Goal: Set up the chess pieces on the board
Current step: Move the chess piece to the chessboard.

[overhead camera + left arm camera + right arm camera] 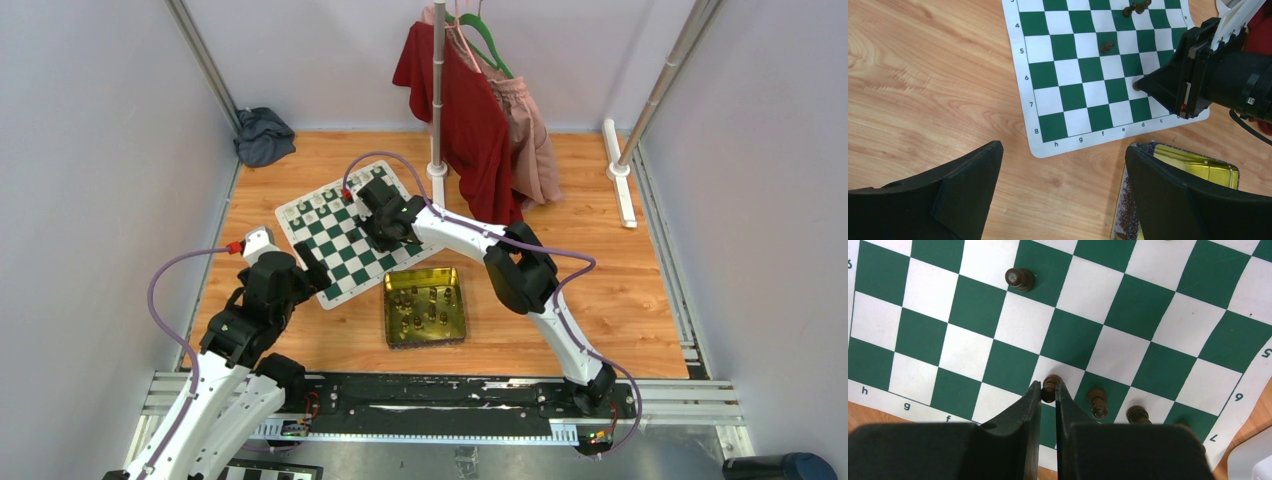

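Observation:
The board [343, 262] lies on the wooden table, green and white squares with a white border. My right gripper [1048, 385] is shut on a dark brown chess piece [1050, 388], held low over a white square in row 7. Just to its right stand three more dark pieces [1097, 402] [1138, 414]. Another dark piece [1019, 278] stands alone further up the board. In the left wrist view the right gripper [1140, 86] touches down near the board's edge [1073, 75]. My left gripper [1063, 150] hangs open over bare wood beside the board's h8 corner, empty.
A shiny gold-green tin [389, 310] with several pieces in it sits just right of the board's near corner. A clothes rack pole [437, 120] with red and pink garments [470, 110] stands behind the board. A grey cloth [263, 135] lies in the far left corner.

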### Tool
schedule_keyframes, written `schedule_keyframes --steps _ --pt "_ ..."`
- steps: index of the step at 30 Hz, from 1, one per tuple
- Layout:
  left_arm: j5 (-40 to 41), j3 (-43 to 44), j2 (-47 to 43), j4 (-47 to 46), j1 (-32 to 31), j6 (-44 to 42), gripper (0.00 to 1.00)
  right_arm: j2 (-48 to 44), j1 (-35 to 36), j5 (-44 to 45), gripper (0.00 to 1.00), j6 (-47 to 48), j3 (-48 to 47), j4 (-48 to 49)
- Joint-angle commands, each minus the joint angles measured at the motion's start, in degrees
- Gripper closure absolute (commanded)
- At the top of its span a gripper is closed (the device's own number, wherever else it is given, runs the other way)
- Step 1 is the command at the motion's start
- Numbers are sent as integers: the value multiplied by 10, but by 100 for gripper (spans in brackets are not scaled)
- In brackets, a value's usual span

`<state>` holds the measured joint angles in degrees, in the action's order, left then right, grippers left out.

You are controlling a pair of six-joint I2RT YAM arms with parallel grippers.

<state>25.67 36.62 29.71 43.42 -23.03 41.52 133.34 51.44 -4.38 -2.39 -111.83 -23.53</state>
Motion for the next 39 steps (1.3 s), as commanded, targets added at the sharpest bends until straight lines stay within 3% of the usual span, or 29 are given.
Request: schedule_keyframes --steps 1,15,19,24,32,39 --pt "6 5 -6 5 -3 -2 0 -19 10 11 100 -9 10 1" --pt "7 4 -9 6 -3 -2 0 -19 12 10 98 -12 17 2" --pt "7 3 -7 5 -3 -2 0 -19 12 11 90 -10 18 2" --pt "6 4 -8 5 -3 -2 0 -20 12 12 72 -9 17 2" --pt "7 4 -8 6 -3 -1 0 -24 12 16 60 -5 16 3" --pt "12 6 -9 10 -3 2 0 -28 12 20 57 0 10 3"
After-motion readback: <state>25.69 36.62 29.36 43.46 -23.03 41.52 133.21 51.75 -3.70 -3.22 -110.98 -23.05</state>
